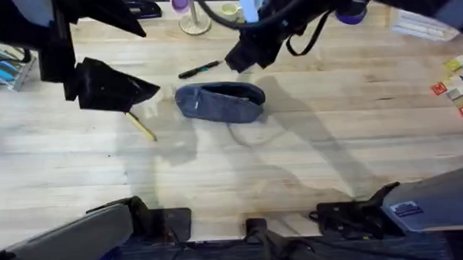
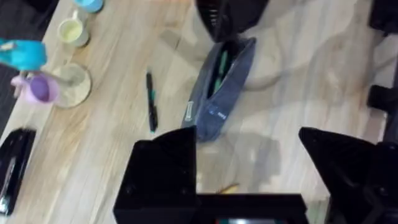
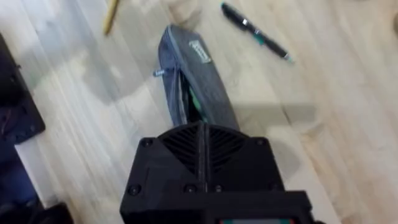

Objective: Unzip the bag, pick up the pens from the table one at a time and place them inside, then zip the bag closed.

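On the table (image 1: 294,166): bag (image 1: 219,102) unzipped (green inside) | left hand (image 2: 249,168) released | right hand (image 1: 244,56) state unclear

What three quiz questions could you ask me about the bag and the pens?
1. True or false: the bag is zipped shut.
2. How many pens lie loose on the table?
3. What colour shows inside the bag? A red, B green, C purple.

Key:
1. False, it gapes open.
2. Two, one black and one yellow.
3. B.
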